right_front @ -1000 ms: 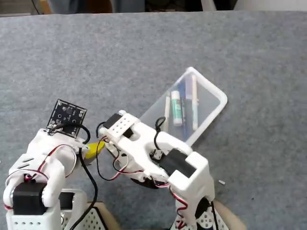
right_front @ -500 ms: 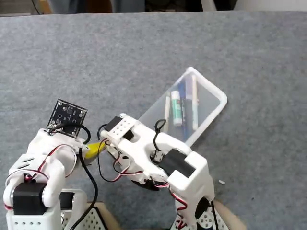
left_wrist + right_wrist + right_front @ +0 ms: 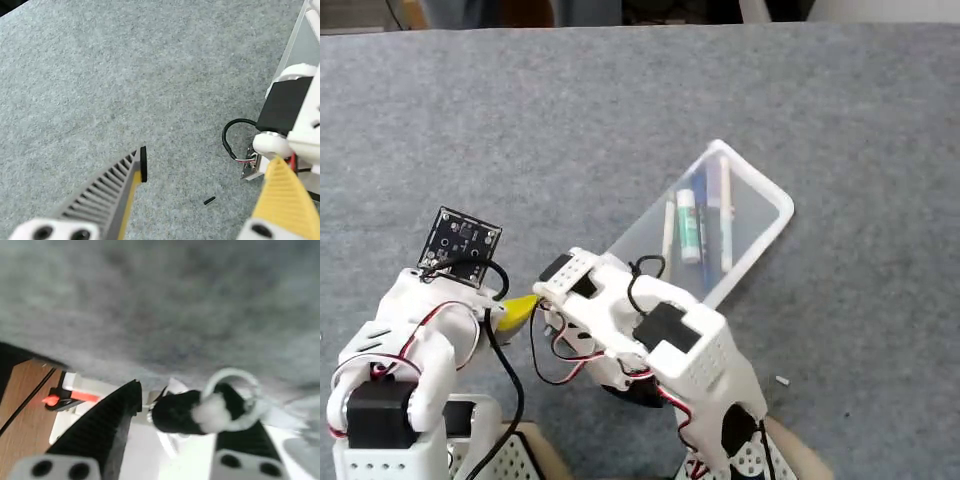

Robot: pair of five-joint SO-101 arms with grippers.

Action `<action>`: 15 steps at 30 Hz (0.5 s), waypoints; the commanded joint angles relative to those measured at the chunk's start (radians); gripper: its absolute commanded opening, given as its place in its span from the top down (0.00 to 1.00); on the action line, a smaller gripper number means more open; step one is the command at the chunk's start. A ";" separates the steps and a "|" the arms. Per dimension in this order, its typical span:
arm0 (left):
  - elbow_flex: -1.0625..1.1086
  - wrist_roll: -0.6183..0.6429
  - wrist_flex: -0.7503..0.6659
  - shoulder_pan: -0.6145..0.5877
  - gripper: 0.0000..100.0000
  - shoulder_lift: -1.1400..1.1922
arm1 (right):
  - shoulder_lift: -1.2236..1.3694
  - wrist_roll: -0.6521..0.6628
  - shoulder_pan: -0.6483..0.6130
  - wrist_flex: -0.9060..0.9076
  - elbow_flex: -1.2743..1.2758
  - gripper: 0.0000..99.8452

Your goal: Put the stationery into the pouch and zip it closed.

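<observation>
Right claw (image 3: 181, 399) at zip ring (image 3: 234, 396), pouch (image 3: 740, 215) near end.

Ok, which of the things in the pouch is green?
The thick stick with a white cap, lying between a thin white one and a blue pen; no other is green.

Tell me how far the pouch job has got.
Done: the stationery lies inside the clear pouch. In hand: the right gripper is at the ringed zip pull. Left to do: the zipping, as far as I can judge, since how much of the zip is shut cannot be seen. The left gripper is open above the table, holding nothing.
</observation>
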 commanded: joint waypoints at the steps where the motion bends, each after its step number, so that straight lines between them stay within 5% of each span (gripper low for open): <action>1: -0.051 -0.006 0.000 -0.001 0.62 -0.003 | 0.016 -0.005 0.008 -0.035 -0.024 0.88; 8: -0.051 -0.006 0.000 -0.001 0.62 -0.003 | 0.015 0.061 0.048 0.044 -0.101 0.73; 15: -0.051 -0.006 0.000 -0.001 0.62 -0.003 | -0.087 0.058 0.049 0.051 -0.122 0.73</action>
